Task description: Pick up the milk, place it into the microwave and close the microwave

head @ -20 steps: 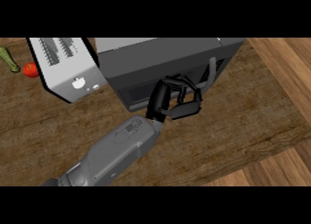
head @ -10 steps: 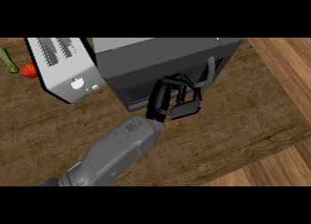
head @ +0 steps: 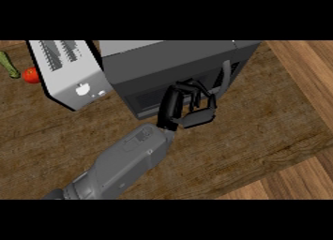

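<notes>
One microwave (head: pixel 170 70), one toaster (head: pixel 66 77), one red tomato (head: pixel 32 75), one green vegetable (head: pixel 7 64) and one hand (head: pixel 185 107) show on the wooden counter (head: pixel 266 136). Which hand it is I cannot tell — the grey forearm (head: pixel 124 161) comes up from the lower left. Its fingers are curled inward right against the microwave's dark front, beside the vertical handle (head: pixel 224 77) just to the right of the hand. Whether they hold anything I cannot tell. The milk is not visible, and the microwave's inside cannot be seen from here. The toaster stands left of the hand, touching the microwave's side; the tomato and the green vegetable lie further left — well apart from the hand.
</notes>
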Action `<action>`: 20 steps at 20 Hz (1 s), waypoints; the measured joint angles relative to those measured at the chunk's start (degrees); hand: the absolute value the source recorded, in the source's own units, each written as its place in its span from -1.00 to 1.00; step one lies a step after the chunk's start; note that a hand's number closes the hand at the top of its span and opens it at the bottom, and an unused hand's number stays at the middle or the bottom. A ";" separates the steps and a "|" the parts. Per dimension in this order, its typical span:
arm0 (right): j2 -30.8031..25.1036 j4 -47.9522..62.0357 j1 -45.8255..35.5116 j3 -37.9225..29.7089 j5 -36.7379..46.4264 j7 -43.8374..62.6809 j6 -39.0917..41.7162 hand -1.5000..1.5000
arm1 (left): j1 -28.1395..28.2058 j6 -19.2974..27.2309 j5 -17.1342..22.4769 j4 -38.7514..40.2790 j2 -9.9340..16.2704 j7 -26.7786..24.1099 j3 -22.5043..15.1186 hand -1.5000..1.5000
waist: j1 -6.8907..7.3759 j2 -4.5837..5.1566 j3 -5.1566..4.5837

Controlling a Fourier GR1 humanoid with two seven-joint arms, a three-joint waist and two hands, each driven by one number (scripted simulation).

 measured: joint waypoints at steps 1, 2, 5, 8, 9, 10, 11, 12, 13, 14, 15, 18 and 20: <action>-0.41 0.22 -0.37 -0.24 -0.02 0.09 0.00 -1.00 | -0.10 -0.04 0.23 0.09 0.00 -0.28 -0.14 1.00 | 0.04 0.05 0.00; -0.66 0.43 -0.60 -0.38 -0.10 0.16 0.05 -1.00 | -0.18 -0.05 0.50 0.19 -0.01 -0.56 -0.26 1.00 | 0.04 0.06 0.01; -1.57 1.36 -1.37 -0.97 -0.50 0.23 0.43 -1.00 | -0.30 -0.11 1.27 0.31 0.00 -1.55 -0.50 1.00 | 0.00 0.17 0.06; -3.22 1.86 -1.96 -1.71 0.12 0.32 0.73 -1.00 | -0.33 0.14 2.04 0.53 0.01 -2.39 -0.63 1.00 | -0.22 0.14 0.08; -3.69 2.04 -2.10 -1.97 0.30 0.25 0.87 -1.00 | -0.34 0.15 2.24 0.62 0.00 -2.73 -0.66 1.00 | -0.27 0.15 0.10; -4.19 2.26 -2.44 -2.16 0.51 0.23 0.94 -1.00 | -0.48 0.11 2.45 0.64 -0.01 -2.91 -0.85 1.00 | -0.17 0.23 0.10; -4.61 2.47 -2.77 -2.35 0.73 0.20 0.94 -1.00 | -0.58 0.08 2.68 0.68 -0.01 -3.16 -1.03 1.00 | -0.11 0.29 0.11; -5.03 2.76 -2.98 -2.63 0.80 0.19 0.99 -1.00 | -0.65 0.10 2.88 0.78 0.00 -3.40 -1.15 1.00 | -0.11 0.29 0.12; -5.31 3.08 -3.07 -2.82 0.92 0.10 1.10 -1.00 | -0.67 0.18 3.11 0.84 0.00 -3.69 -1.21 1.00 | -0.15 0.31 0.15; -5.65 3.31 -3.34 -3.08 0.98 -0.02 1.13 -1.00 | -0.74 0.10 3.33 0.89 0.00 -3.90 -1.31 1.00 | -0.13 0.33 0.17; -5.99 3.69 -3.64 -3.33 1.00 -0.04 1.14 -1.00 | -0.80 0.10 3.59 0.89 0.00 -4.12 -1.42 1.00 | -0.10 0.38 0.17; -6.64 4.93 -4.15 -3.56 0.62 -0.04 1.80 -1.00 | -1.03 0.21 4.47 0.96 0.00 -4.40 -1.71 1.00 | -0.05 0.43 0.23; -6.77 5.83 -4.38 -3.61 0.18 -0.15 2.34 -1.00 | -1.15 0.19 4.82 1.05 0.00 -4.93 -1.96 1.00 | -0.02 0.50 0.29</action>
